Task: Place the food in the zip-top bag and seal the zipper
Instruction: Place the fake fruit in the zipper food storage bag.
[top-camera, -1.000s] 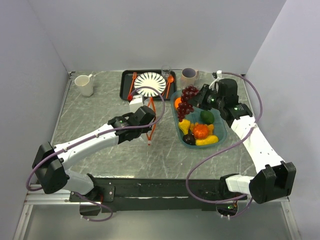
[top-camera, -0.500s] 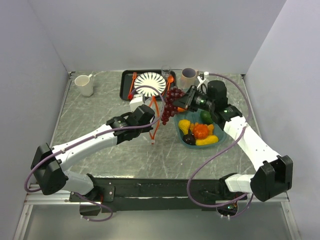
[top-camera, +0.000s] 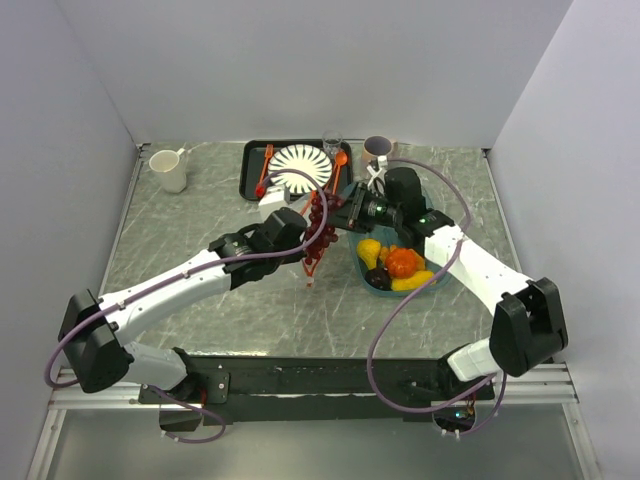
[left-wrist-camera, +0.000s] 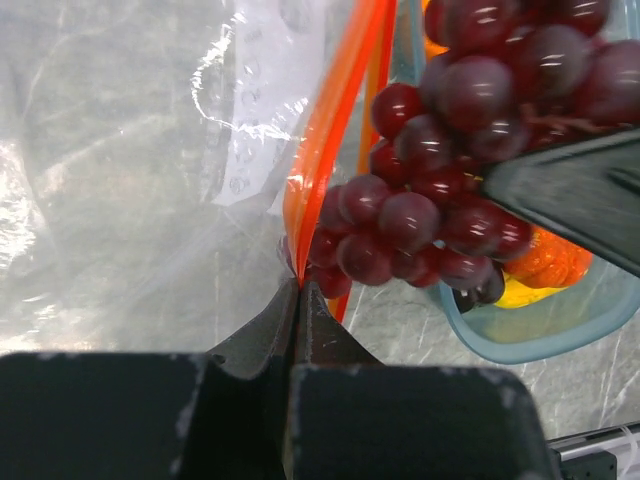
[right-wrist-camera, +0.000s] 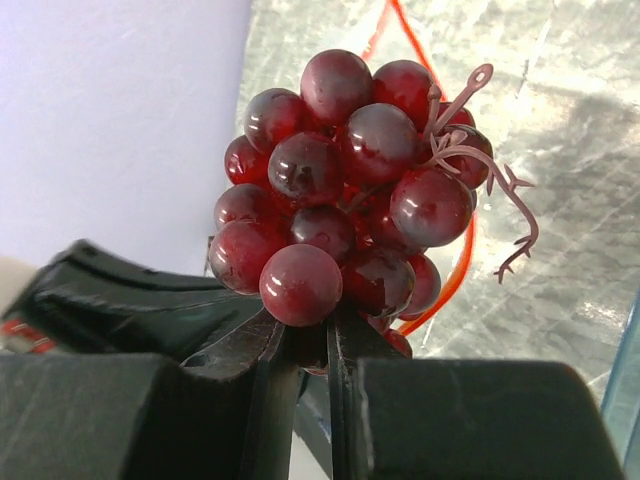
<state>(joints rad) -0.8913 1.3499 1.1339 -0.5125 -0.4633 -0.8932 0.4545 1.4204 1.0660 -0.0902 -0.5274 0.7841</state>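
Left gripper (left-wrist-camera: 298, 290) pinches zipper (left-wrist-camera: 335, 110); right gripper (right-wrist-camera: 310, 335) pinches grapes (right-wrist-camera: 345, 190) just beside it. Grey marbled table (top-camera: 200, 210) below, pale walls (top-camera: 300, 70) around

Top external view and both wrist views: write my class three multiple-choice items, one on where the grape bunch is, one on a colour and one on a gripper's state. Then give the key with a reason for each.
1. Where is the bunch of dark red toy grapes?
A) in the teal tub
B) on the striped plate
C) held by the right gripper

2. What colour is the zipper strip along the mouth of the soft clear plastic zip-top bag?
A) orange-red
B) blue
C) green

3. What state is the left gripper in?
A) wide open
B) shut on the zipper strip
C) shut on a white mug

Key:
1 C: the right wrist view shows the bunch clamped at that gripper's fingertips.
2 A: the left wrist view shows the strip orange-red against the clear film.
3 B: its fingertips meet on the strip's middle.
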